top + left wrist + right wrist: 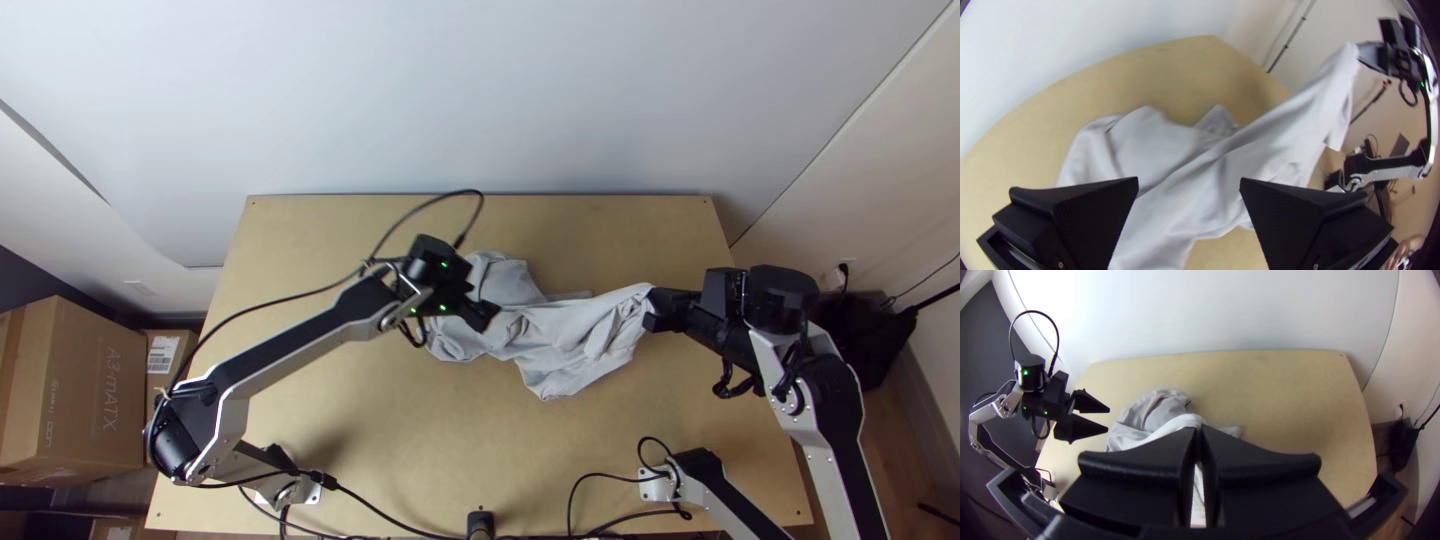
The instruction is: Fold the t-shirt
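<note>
Shirt (590, 335) lies rumpled and unevenly bunched across the middle of the counter (400, 450) in the top view, its right end drawn narrow and gathered into the right gripper (650, 309). The left gripper (482, 298) is over the shirt's left part. Cloth shows on the left gripper's far side, with a rounded bundle there, and a broad corner of the shirt hangs or spreads toward the near edge between the two grippers. Left of the shirt, past the counter, stand a big box (95, 390) and a small box (163, 358) with a white label. A dark post (481, 522) is at the near edge, nearer than the shirt. Right of the shirt, past the counter, a black bundle (860, 330) sits by the wall.

In the left wrist view, the left gripper (1189, 182) is open, its two fingers wide apart with the shirt showing between and beyond them; nothing is pinched. From the loose, creased cloth on the counter a long slanting span of the shirt rises to the right gripper, which has its end clear of the counter.

In the right wrist view, the right gripper (1199, 429) is closed on the shirt, cloth showing at the tips and in the narrow slit between them. The left gripper shows past the shirt's bunched part, fingers parted.
</note>
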`<state>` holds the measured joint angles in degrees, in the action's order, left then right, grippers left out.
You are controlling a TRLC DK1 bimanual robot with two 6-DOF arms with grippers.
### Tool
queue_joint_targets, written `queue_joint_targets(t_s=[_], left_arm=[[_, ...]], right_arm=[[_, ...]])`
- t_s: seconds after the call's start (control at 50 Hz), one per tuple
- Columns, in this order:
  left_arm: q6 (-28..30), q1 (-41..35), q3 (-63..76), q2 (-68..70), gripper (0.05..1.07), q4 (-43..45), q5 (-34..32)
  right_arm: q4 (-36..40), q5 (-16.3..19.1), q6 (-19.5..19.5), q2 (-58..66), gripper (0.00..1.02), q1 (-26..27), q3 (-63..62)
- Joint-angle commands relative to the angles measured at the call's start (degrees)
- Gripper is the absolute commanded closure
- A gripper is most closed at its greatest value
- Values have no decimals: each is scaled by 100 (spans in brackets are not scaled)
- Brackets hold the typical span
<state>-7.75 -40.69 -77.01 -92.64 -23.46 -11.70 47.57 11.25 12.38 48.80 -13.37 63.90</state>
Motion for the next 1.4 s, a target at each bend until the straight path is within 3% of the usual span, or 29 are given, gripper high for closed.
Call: queue_joint_targets(t_s=[0.0, 0.26, 0.46, 0.7, 0.9, 1.38], left_arm=[[-7, 386, -7, 123, 9, -598, -139], [502, 1353, 767, 537, 12, -985, -579], [898, 1863, 1417, 800, 37, -1064, -1000], [1329, 1968, 1813, 642, 37, -1108, -1053], [1539, 1924, 2050, 422, 37, -651, -992], [1487, 1326, 2059, -334, 37, 26, -552]], right_arm=[[-46, 27, 124, 165, 100, -26, 263], [-55, 27, 194, 332, 100, -61, 351], [-46, 27, 221, 376, 100, -96, 386], [-46, 27, 247, 447, 100, -193, 501], [-37, 27, 282, 447, 100, -210, 553], [-46, 27, 282, 447, 100, -219, 536]])
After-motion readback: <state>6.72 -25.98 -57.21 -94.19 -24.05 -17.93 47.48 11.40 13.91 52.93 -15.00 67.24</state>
